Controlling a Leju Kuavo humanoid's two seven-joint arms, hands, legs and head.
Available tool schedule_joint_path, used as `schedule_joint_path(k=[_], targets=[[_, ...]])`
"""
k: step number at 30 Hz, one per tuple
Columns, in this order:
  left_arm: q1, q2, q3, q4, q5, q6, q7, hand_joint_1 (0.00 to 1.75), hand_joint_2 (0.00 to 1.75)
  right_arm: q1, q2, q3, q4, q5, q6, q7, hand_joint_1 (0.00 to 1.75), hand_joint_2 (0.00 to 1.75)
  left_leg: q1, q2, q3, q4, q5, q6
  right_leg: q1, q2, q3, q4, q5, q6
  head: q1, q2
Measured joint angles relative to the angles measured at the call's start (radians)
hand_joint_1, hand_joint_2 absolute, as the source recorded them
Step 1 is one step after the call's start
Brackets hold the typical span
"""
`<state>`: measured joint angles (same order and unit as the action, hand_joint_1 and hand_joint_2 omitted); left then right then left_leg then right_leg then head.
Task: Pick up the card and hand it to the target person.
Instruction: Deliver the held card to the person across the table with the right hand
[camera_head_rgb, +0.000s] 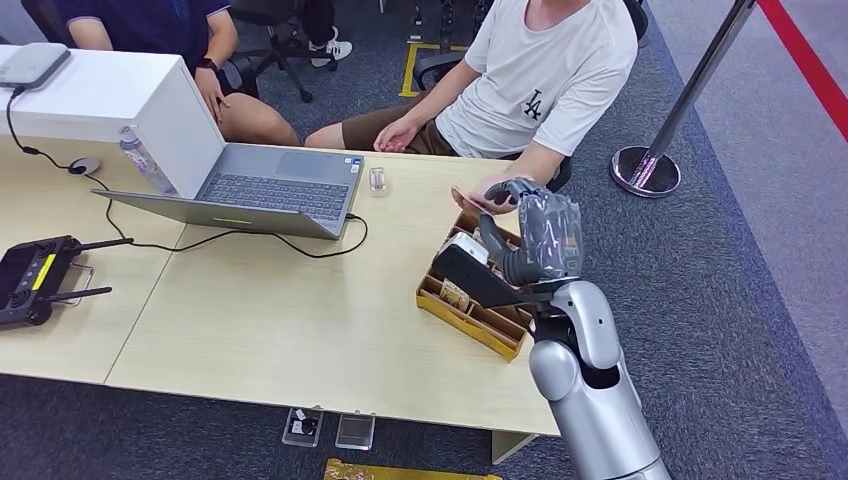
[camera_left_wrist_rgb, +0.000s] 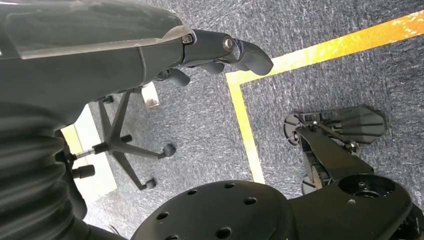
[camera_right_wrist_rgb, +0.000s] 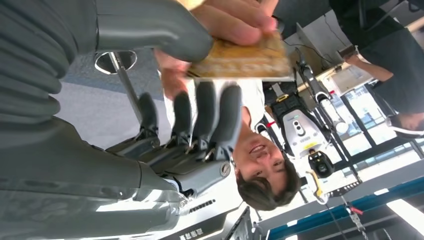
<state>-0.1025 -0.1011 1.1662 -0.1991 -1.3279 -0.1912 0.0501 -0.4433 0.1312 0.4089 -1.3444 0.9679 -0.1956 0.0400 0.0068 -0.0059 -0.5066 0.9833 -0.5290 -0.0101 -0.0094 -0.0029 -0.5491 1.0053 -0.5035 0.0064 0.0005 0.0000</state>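
Above the tray (camera_head_rgb: 470, 318), right hand (camera_head_rgb: 535, 235) raised, fingers (camera_right_wrist_rgb: 210, 107) opened away from card (camera_right_wrist_rgb: 245, 60). Card held by person's hand (camera_head_rgb: 490, 193) at table (camera_head_rgb: 300, 320) far edge. Laptop (camera_head_rgb: 260, 185) well apart. Left hand (camera_left_wrist_rgb: 220, 52) low over carpet, fingers curled, holding nothing.

The left hand (camera_left_wrist_rgb: 220, 52) is hanging over blue-grey carpet (camera_left_wrist_rgb: 325, 85), its dark fingers (camera_left_wrist_rgb: 250, 55) curled in and holding nothing. A yellow tape line (camera_left_wrist_rgb: 245, 125) is turning a corner on the carpet. A chair base (camera_left_wrist_rgb: 125, 150) on castors is standing nearby.
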Motion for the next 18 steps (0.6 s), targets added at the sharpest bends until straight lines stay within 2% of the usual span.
schedule_joint_path(k=[3, 4, 18], targets=[[0.000, 0.000, 0.001, 0.000, 0.002, 0.001, -0.009, 0.00, 0.00, -0.004, 0.004, 0.000, 0.012, 0.001, 0.001, -0.002, 0.05, 1.75, 0.000, 0.000, 0.000, 0.000, 0.000, 0.000, 0.000, 0.000, 0.000, 0.000, 0.000, 0.000, -0.001, 0.000], [0.000, 0.000, 0.002, 0.000, 0.005, 0.002, -0.012, 0.00, 0.00, -0.006, 0.006, 0.000, 0.016, 0.001, 0.001, -0.002, 0.00, 1.75, 0.000, 0.000, 0.000, 0.000, 0.000, 0.000, 0.000, 0.000, 0.000, 0.000, 0.000, 0.000, -0.001, 0.000], [0.004, 0.000, 0.007, 0.000, 0.014, 0.049, 0.020, 0.00, 0.00, 0.012, 0.006, -0.011, -0.004, -0.022, -0.028, -0.011, 0.00, 1.75, 0.000, 0.000, 0.000, 0.000, 0.000, 0.000, 0.000, 0.000, 0.000, 0.000, 0.000, 0.000, 0.000, 0.000]])
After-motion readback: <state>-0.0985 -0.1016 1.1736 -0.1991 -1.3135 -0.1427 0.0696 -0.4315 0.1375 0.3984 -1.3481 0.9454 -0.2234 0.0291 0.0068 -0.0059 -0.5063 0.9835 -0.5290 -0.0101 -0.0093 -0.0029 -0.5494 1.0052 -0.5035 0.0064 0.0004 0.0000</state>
